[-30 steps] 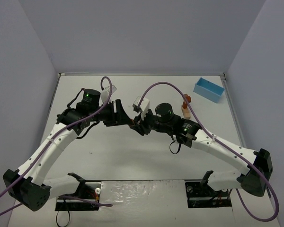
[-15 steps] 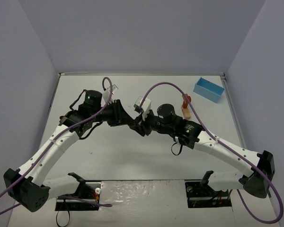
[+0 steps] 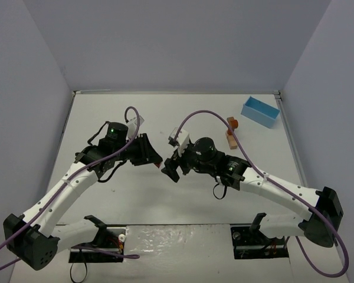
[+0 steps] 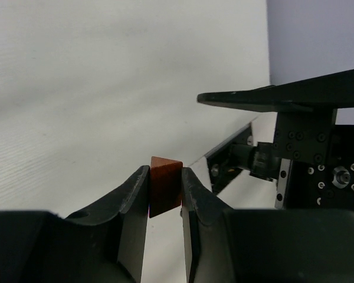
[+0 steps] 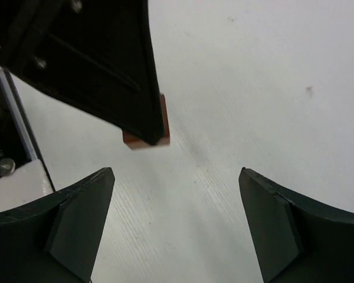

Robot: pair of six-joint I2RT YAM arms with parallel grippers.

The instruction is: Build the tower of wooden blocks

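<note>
A small reddish-brown wooden block (image 4: pixel 165 186) is pinched between my left gripper's (image 4: pixel 165 190) fingers, above the table at its middle. From above, that left gripper (image 3: pixel 156 160) nearly meets my right gripper (image 3: pixel 169 171). In the right wrist view the right gripper (image 5: pixel 176 174) stands wide open with nothing between its fingers, and the block (image 5: pixel 148 139) shows just beyond it under the left gripper's dark finger (image 5: pixel 106 71). The wood block tower (image 3: pixel 231 133), a short orange and tan stack, stands at the back right, away from both grippers.
A light blue rectangular box (image 3: pixel 260 111) sits at the far right corner, just behind the tower. The right arm's purple cable (image 3: pixel 207 113) arches over the table between the grippers and the tower. Grey walls close in the table (image 3: pixel 130 194) on three sides.
My left gripper has shut on the block and my right gripper has opened wide, letting go of it. Both grippers have shifted slightly toward the near side.
</note>
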